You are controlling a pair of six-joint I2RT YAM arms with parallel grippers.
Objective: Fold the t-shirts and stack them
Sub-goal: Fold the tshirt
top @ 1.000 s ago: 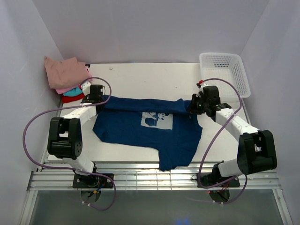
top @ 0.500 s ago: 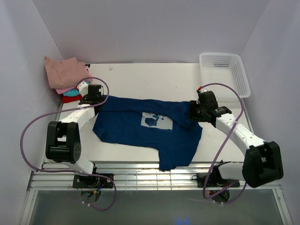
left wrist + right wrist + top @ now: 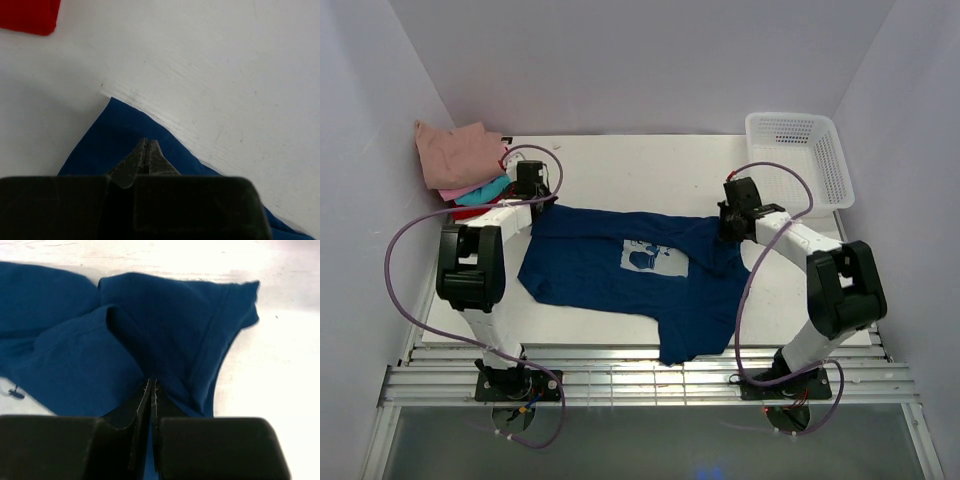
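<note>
Nearest us, a lobe of the navy blue tee reaches the near edge of the surface. If we drag the cloth toward the arms, that part could slip off and pull the rest askew. Further in, the tee lies spread across the middle, its pale chest print facing up and the body rumpled rather than flat, so any fold made now would likely lock those wrinkles in.

At the far left corner of the tee, the left end effector has its jaws fully together over the fabric edge. We cannot tell whether it has pinched any cloth, and a lift from here may come up empty. The right end effector is also closed, and creases run under its tips, but we judge it has none of the far right sleeve area pinched. If only one side were held, the tee would swing and twist.

Farthest back sit the folded stack at the left and the white basket at the right. A wide swing by the left arm could knock the stack over.
</note>
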